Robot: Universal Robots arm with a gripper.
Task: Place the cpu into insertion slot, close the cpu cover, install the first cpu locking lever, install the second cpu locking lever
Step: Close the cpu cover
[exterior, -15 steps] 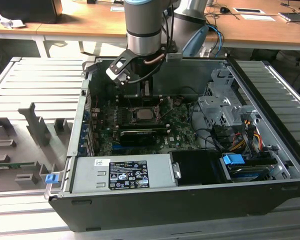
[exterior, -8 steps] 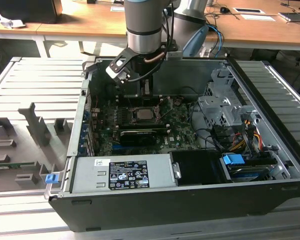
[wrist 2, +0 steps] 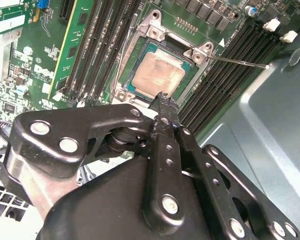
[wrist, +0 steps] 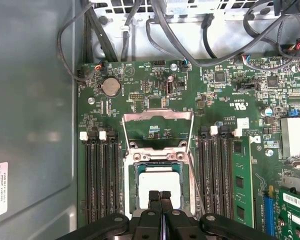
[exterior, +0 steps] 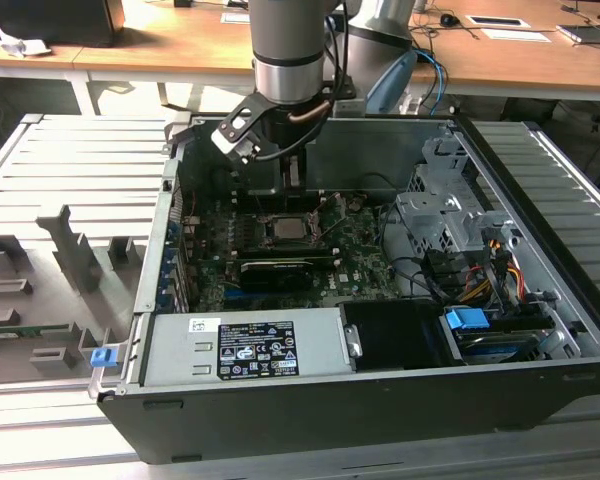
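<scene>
Inside the open black computer case (exterior: pixel 310 425) on the grey slatted metal desk (exterior: pixel 70 160), the arm hangs over the green motherboard (wrist: pixel 140 95), mid-board between two banks of black memory slots.

Black two-finger tool (wrist: pixel 160 196): tips pinched together, nothing between them, right at the cpu's near edge in both wrist views. Touching or just above, can't tell.

Thin grey metal cpu cover (wrist: pixel 158 116), a frame with a big square window, stands open on its hinge, clear of the slot.

Square dark insertion slot (wrist: pixel 137 180) with metal rim is occupied. The small square silver-topped cpu (wrist: pixel 160 181) lies in it. It looks flat and square to the border, with no corner riding up as far as I can see.

Thin bare-steel locking lever (wrist 2: pixel 240 62) sticks out sideways from a slot corner, unlatched.

My read: placement is done and the cover step is in hand. To do it well:
- Use the pinched tips as a pusher on the cover's free bar, never on the cpu top.
- Follow the hinge arc rather than driving straight down.
- Keep force light, since a skewed press could shift the cpu in the slot.
- Keep the lever out from under the frame so the cover seats flush.
</scene>
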